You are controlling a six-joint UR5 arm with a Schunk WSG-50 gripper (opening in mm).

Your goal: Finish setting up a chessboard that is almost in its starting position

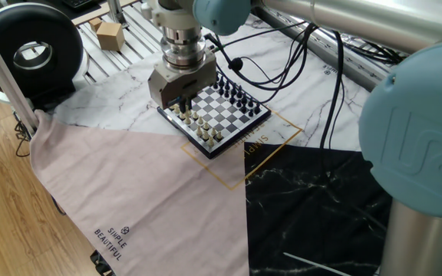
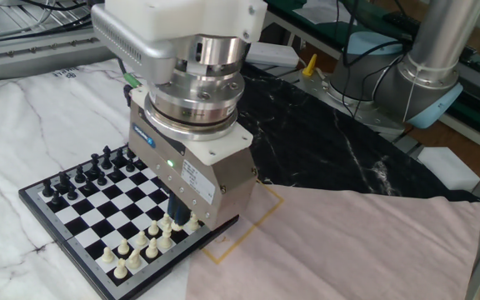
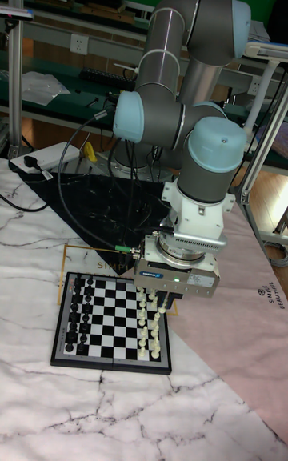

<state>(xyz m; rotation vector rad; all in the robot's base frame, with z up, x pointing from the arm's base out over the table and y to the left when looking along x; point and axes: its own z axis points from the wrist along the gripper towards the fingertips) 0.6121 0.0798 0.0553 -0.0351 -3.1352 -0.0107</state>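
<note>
Marble-patterned sheeting covered the table (image 3: 32, 421), and on it the chessboard (image 3: 108, 331) lay flat beside the pink cloth (image 1: 129, 192), black ranks along one rim, cream along the opposite one, its square shape showing no long axis. The gripper (image 2: 183, 220) stood low over the cream end, fingers straddling a cream piece (image 2: 192, 225); whether the jaws pinched it I could not tell. It looked like the placing step, calling next for a clean release and straight lift.
</note>
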